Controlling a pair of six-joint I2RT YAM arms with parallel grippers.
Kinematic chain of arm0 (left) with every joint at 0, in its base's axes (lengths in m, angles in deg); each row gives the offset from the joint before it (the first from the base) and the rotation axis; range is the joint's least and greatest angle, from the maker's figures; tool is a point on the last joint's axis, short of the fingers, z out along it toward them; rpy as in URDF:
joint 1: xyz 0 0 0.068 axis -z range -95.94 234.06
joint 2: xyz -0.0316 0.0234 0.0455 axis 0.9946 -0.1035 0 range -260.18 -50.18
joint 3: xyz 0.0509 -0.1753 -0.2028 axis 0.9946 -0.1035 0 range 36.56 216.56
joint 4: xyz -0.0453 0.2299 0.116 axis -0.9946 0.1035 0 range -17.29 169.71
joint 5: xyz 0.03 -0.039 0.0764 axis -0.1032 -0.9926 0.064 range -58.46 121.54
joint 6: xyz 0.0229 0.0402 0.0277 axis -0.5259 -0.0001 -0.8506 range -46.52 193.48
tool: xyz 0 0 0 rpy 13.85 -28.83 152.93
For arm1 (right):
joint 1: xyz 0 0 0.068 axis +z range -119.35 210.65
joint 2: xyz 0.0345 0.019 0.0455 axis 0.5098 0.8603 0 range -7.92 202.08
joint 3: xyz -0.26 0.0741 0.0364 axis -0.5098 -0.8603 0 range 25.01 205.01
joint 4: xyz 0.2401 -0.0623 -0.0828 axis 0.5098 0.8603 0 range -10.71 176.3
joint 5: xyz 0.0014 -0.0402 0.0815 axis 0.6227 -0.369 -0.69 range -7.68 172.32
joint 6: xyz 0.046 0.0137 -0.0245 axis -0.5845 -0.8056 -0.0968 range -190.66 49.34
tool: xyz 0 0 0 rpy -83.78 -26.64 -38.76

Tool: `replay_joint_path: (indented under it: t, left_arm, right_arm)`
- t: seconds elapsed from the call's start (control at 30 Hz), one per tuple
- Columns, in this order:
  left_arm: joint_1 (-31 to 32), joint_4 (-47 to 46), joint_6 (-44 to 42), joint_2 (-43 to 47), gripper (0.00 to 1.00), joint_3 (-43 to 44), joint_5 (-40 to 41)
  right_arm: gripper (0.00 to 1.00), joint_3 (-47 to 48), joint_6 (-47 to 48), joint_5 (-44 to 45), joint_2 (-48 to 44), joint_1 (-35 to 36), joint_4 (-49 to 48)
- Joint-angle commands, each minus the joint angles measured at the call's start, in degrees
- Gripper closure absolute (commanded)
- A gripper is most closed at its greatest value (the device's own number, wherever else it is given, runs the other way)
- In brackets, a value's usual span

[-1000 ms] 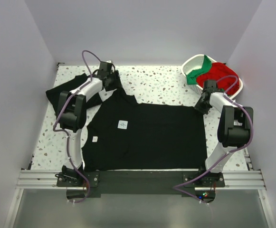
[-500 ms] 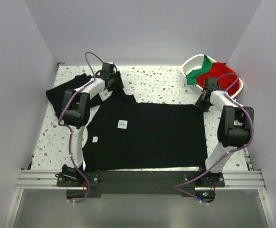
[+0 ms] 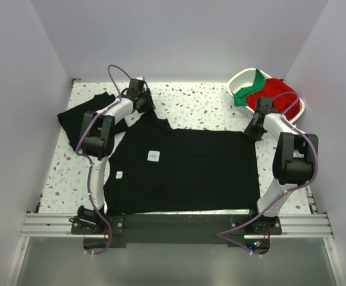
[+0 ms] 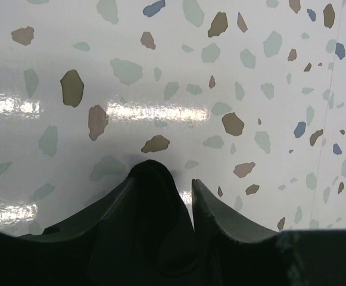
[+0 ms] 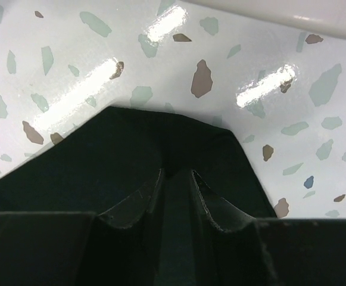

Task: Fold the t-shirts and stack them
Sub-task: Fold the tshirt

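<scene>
The speckled counter (image 3: 196, 104) carries a black shirt (image 3: 202, 170) spread flat across its middle, neck toward the left. The left arm (image 3: 108, 114) reaches over the far left of that shirt and the right arm (image 3: 292, 156) stands by its right edge. A second black shirt (image 3: 77, 116) lies crumpled at the far left, partly under the left arm. A white basket (image 3: 237, 78) in the far right corner holds a red shirt (image 3: 275, 95) and a green shirt (image 3: 249, 90).

The left jaws sit low at the spread shirt's far sleeve, partly open. Dark cloth bunches at one finger, but whether it is pinched cannot be told.

The right jaws rest narrowly parted over the shirt's far right corner, which lies flat beneath.

A small white label (image 3: 153, 156) shows near the neck.
</scene>
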Motion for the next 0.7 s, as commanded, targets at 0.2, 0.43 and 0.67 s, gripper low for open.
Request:
replay_joint_path:
  t: [0.2,0.43,0.67]
  left_arm:
    - [0.8,-2.0,0.4,-0.7,0.76,2.3,0.5]
    - [0.7,-1.8,0.4,0.1,0.85,2.4,0.5]
    - [0.7,-1.5,0.0,1.5,0.85,2.3,0.5]
  right_arm:
    - [0.79,3.1,0.8,-0.7,1.1,-0.1,-0.1]
    - [0.79,3.3,1.1,-0.8,2.3,-0.1,-0.6]
    - [0.76,3.3,1.0,-1.2,3.9,-0.1,-1.6]
